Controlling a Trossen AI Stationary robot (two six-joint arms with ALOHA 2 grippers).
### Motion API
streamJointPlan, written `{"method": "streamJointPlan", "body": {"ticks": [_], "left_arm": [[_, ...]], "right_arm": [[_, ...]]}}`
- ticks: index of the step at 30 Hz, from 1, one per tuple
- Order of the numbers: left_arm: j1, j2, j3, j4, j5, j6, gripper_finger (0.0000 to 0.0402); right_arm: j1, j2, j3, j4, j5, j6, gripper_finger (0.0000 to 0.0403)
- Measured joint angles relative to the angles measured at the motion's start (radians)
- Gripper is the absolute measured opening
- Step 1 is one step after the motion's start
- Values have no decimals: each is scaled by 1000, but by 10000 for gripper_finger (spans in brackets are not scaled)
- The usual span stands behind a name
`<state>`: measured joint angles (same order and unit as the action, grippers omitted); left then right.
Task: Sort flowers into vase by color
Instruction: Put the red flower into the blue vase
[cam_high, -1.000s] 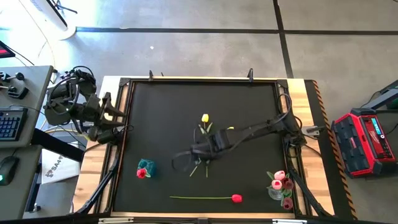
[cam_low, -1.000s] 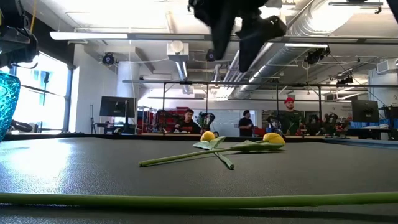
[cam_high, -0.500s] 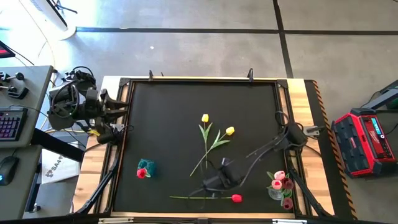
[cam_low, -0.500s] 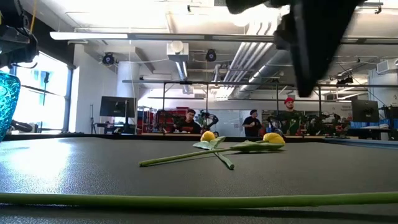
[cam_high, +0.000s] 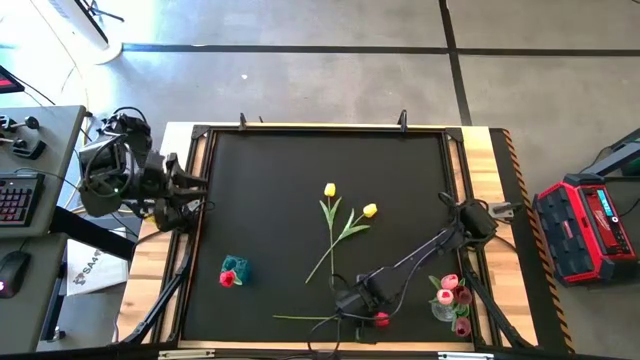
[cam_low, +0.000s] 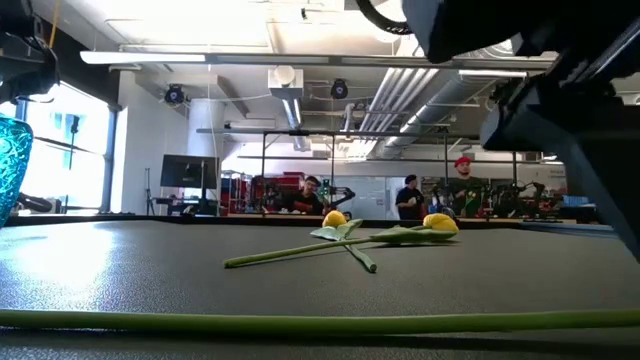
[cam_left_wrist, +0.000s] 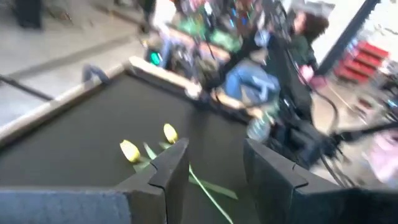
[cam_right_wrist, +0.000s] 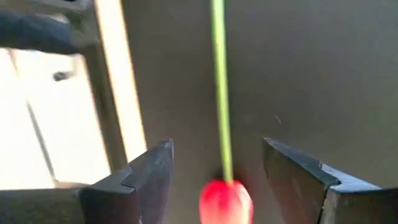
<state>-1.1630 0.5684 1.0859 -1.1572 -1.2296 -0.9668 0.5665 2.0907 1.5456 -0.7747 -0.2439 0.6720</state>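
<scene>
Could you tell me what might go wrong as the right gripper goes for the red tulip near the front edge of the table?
1. The right gripper is open and straddles the red tulip right where stem meets bud; closing there may crush the bud or let it slip.
2. The tulip lies flat on the mat, so the fingers may scrape the surface.
3. The vase of pink flowers stands close by the arm; a swing could knock it over.

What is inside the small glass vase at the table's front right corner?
The small glass vase holds pink tulip heads and darker red ones, bunched together. Their stems inside the vase are covered by the blooms, so the exact flower count is unclear.
</scene>
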Motion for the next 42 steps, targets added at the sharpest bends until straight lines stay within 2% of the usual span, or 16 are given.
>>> {"method": "streamJointPlan", "body": {"ticks": [3, 6, 14, 18, 22, 28, 32, 38, 42], "left_arm": [[33, 30, 0, -1, 89, -19, 136], [77, 63, 0, 0, 111, -19, 136], [238, 100, 39, 2, 266, -17, 135], [305, 133, 93, 4, 314, 67, 135], [377, 178, 124, 3, 369, 159, 135], [510, 203, 164, 1, 485, 213, 135], [588, 227, 196, 1, 555, 275, 135], [699, 279, 287, 1, 651, 387, 135], [746, 311, 338, 2, 653, 433, 135]], "right_arm": [[5, 0, -29, 75, 12, 0, 231], [3, 0, -48, 30, 58, 0, 225], [-5, -2, -58, 23, -2, -78, 161], [6, -2, -58, 31, -37, -68, 132], [21, -2, -58, 36, -23, -52, 118], [22, 28, -55, 38, -12, -37, 106], [-3, 37, -53, 35, -16, 4, 78], [-85, 35, -31, 35, -127, 34, 9], [-138, 32, 5, 22, -278, 81, 12]]}}
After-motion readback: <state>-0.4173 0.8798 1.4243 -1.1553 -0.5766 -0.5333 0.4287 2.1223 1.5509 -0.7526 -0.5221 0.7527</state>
